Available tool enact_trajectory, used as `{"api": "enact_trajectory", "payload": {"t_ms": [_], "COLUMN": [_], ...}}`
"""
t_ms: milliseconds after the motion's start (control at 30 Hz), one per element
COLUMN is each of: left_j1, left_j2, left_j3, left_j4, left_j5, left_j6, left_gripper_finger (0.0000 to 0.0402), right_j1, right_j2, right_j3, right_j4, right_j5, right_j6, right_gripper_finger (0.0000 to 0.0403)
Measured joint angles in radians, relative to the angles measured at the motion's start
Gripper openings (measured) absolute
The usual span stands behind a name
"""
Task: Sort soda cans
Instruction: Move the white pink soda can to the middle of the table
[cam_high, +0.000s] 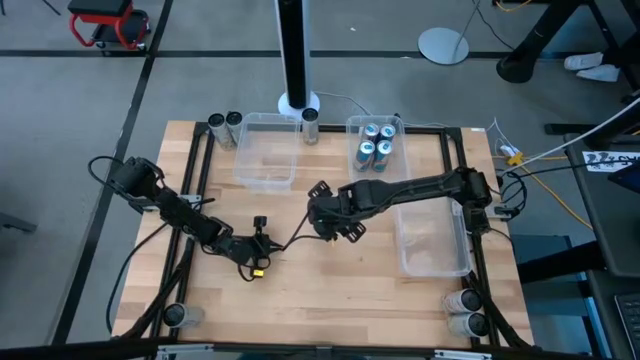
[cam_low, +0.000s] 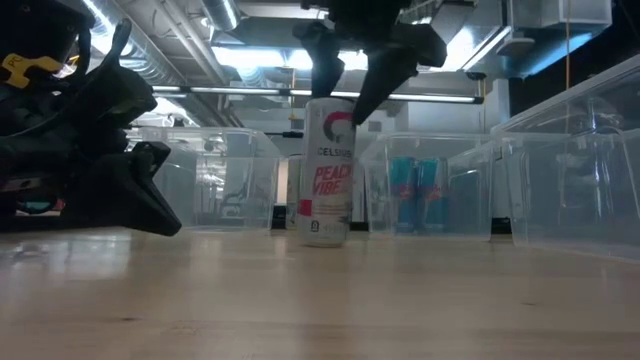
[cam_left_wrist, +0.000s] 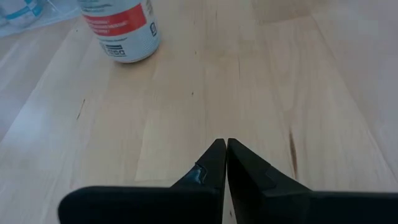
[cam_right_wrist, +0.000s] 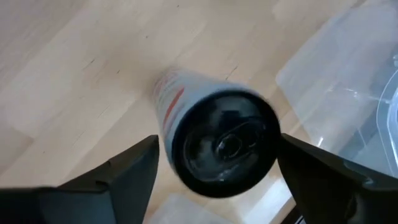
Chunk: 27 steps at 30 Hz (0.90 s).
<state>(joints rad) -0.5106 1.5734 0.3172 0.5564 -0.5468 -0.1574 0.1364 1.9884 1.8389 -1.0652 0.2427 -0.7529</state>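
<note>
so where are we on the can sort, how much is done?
Done: four blue cans sit in the far bin. In hand: the right hand is open around the top of an upright white Celsius can mid-table, jaws either side, not closed. The left hand waits shut nearby. Left: dark cans and a can at the far edge, plus cans at both near corners. Two bins look empty.

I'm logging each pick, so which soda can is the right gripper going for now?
The white Celsius can standing alone mid-table. The right gripper is open, one finger on either side of its top. The blue cans sit in a far bin; the other cans stand at the table's edges.
</note>
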Motion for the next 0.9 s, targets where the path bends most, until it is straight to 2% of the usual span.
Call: {"api": "enact_trajectory", "payload": {"t_ms": [167,533,633,900], "left_j1": [0.0,0.0,0.0,0.0], "left_j2": [0.0,0.0,0.0,0.0], "left_j3": [0.0,0.0,0.0,0.0], "left_j4": [0.0,-0.021,-0.022,-0.023], "left_j5": [0.0,0.0,0.0,0.0], "left_j6": [0.0,0.0,-0.007,-0.022], "left_gripper_finger": [0.0008,0.0008,0.0008,0.0008], "right_j1": [0.0,0.001,-0.013,-0.021], "right_j2": [-0.002,-0.006,-0.007,-0.006], "right_j3": [0.018,0.155,0.147,0.078], "right_j4": [-0.03,-0.084,-0.086,-0.049], "right_j5": [0.016,0.049,0.009,0.011], "right_j6": [-0.006,-0.011,-0.006,-0.001], "right_gripper_finger": [0.0295,0.0295,0.0295,0.0296]}}
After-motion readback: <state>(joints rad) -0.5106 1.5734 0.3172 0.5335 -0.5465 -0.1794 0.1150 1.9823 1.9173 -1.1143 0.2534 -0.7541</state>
